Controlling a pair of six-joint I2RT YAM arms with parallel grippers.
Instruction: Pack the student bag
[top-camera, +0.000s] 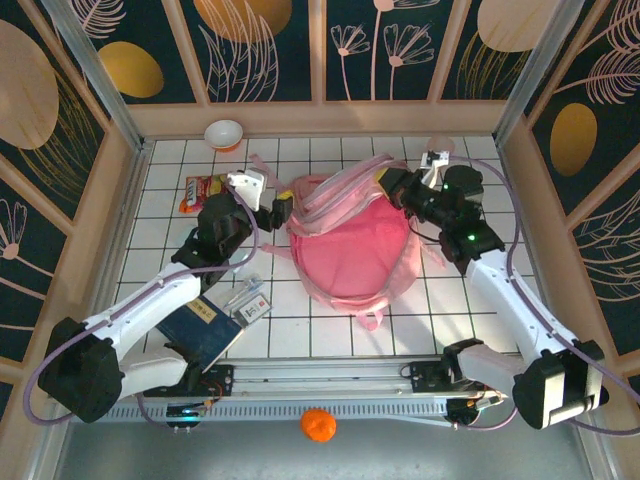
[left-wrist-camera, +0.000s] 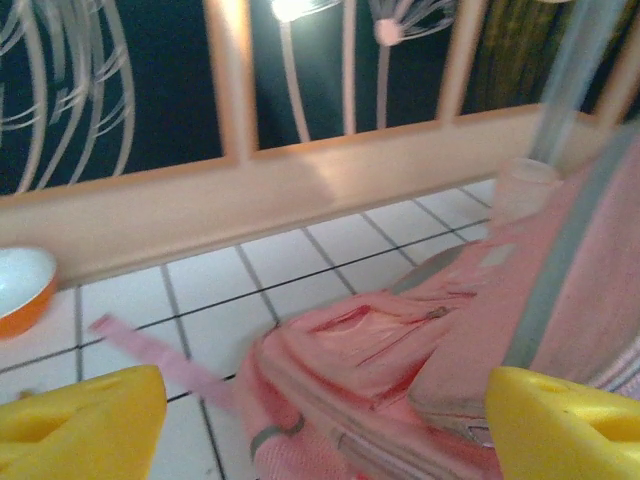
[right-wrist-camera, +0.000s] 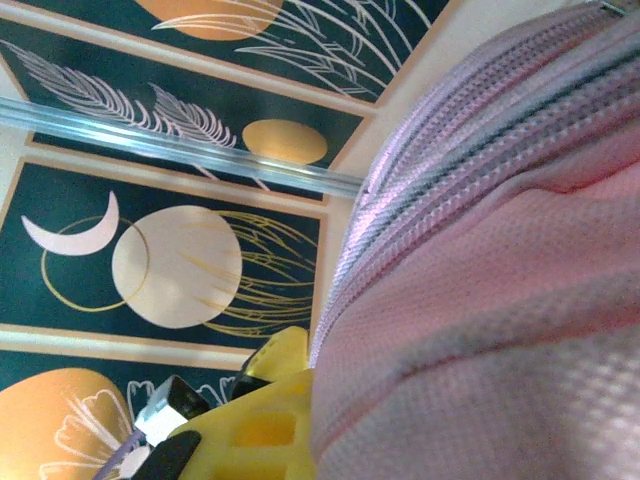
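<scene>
Student bag (top-camera: 350, 250) lies flat mid-table, mouth end toward 6 o'clock, zip rim lifted toward 12, straps and loop toward 6. Can't see inside, so can't tell what, if anything, is packed. Right gripper (top-camera: 398, 187) is at the bag's 1 o'clock corner, jaws together, pinching the rim fabric; in the wrist view the pink weave runs right up against its yellow finger (right-wrist-camera: 265, 420). Left gripper (top-camera: 283, 210) is at the bag's 10 o'clock edge, jaws wide apart, nothing between them, facing the pocket side. Loose on the table: dark blue book (top-camera: 205, 325) at the bag's 8 o'clock, snack packet (top-camera: 200, 192) at 10, orange-rimmed bowl (top-camera: 223, 133) at 11 by the far wall, small flat bits (top-camera: 250, 300) just beside the book, orange (top-camera: 317, 424) at 6 on the near ledge, clear pink cup (top-camera: 440, 147) at 1. My read: early to middle, mouth held open, most items unpacked, zipping not yet done.
</scene>
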